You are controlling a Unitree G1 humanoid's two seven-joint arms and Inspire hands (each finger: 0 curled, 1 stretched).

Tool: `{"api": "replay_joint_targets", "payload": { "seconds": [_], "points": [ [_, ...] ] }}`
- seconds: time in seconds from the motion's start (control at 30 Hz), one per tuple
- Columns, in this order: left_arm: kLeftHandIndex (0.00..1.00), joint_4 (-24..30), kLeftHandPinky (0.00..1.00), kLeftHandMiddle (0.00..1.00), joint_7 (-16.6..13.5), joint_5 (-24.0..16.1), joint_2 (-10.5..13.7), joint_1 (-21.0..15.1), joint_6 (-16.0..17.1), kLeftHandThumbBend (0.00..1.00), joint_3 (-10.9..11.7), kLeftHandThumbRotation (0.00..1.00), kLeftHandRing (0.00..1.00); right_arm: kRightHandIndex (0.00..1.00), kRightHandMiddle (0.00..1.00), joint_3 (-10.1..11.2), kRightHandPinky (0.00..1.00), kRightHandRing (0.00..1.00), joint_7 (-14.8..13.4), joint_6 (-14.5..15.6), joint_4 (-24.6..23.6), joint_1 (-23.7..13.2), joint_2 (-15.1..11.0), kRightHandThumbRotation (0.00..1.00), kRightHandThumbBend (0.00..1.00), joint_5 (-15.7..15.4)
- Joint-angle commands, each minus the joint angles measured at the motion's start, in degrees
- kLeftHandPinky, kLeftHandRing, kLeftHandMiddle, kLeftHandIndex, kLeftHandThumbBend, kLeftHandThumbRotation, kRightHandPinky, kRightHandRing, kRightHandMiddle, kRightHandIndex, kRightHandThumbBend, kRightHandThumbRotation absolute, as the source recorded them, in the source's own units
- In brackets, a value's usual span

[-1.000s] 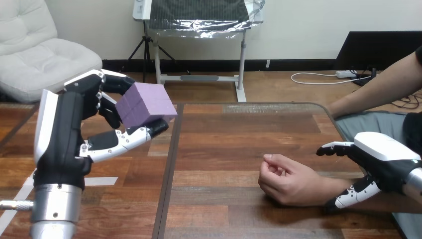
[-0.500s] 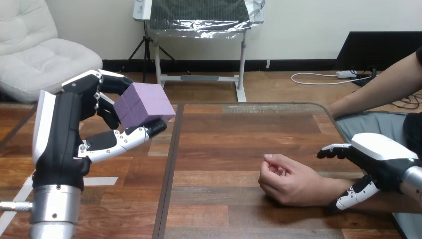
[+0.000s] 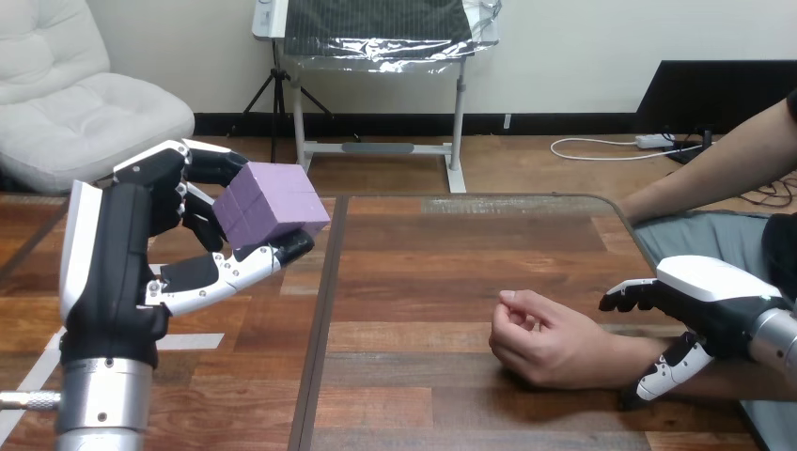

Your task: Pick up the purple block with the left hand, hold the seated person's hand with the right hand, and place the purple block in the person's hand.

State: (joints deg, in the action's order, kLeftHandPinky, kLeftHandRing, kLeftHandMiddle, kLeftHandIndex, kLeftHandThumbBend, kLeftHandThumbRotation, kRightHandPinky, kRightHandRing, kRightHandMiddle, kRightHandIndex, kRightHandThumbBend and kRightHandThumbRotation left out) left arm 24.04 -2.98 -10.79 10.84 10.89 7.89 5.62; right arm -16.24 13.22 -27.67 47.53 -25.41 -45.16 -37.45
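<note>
Left hand (image 3: 141,246) pinches purple block (image 3: 271,202) between fingers and thumb, raised near table's (image 3: 423,282) left edge; drifted slightly leftward. Right hand (image 3: 703,303) over the wrist of the person's hand (image 3: 538,346) near right edge, moved slightly left and down; grasp cannot be told. Person's hand loosely curled, so handover probably not begun.

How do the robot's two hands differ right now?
The left hand is raised and curled round the purple block; the right hand sits low at the person's wrist, carrying no block. The left is over the table's left side, the right at its right edge. Both are black and white.
</note>
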Motion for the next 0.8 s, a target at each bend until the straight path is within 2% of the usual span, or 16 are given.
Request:
{"api": "replay_joint_targets", "payload": {
  "seconds": [0.0,0.07,0.27,0.4,0.6,0.77],
  "points": [
    [0.4,2.59,0.26,0.37,0.11,0.39,-0.04,-2.11,1.3,0.53,0.79,0.0,0.33,0.82,0.82,-3.35,0.69,0.82,4.79,4.26,2.64,1.79,1.33,0.29,0.94,-1.06],
    [0.4,2.62,0.26,0.37,0.17,0.53,-0.03,-2.1,1.3,0.53,0.85,0.0,0.33,0.81,0.81,-3.49,0.65,0.81,5.43,4.9,2.02,2.0,1.4,0.3,0.93,-0.97],
    [0.4,2.72,0.27,0.37,0.06,0.23,-0.05,-2.2,1.38,0.52,0.82,0.0,0.33,0.79,0.79,-3.82,0.61,0.77,8.41,4.16,1.42,2.37,1.41,0.34,0.89,0.51],
    [0.4,2.55,0.27,0.37,0.04,0.36,-0.07,-2.36,1.56,0.52,0.88,0.0,0.33,0.78,0.77,-4.18,0.6,0.73,10.46,5.38,0.72,2.56,1.64,0.37,0.85,0.62],
    [0.4,2.72,0.26,0.37,-0.16,0.25,-0.22,-2.4,1.06,0.52,0.99,0.0,0.33,0.77,0.75,-4.29,0.58,0.69,12.31,6.57,-0.8,3.33,1.8,0.37,0.85,1.04],
    [0.4,2.83,0.26,0.37,-0.07,0.46,-0.28,-2.43,0.71,0.53,1.04,0.0,0.33,0.76,0.75,-4.58,0.61,0.69,13.18,7.16,-1.71,3.83,1.8,0.35,0.85,1.25]
  ]
}}
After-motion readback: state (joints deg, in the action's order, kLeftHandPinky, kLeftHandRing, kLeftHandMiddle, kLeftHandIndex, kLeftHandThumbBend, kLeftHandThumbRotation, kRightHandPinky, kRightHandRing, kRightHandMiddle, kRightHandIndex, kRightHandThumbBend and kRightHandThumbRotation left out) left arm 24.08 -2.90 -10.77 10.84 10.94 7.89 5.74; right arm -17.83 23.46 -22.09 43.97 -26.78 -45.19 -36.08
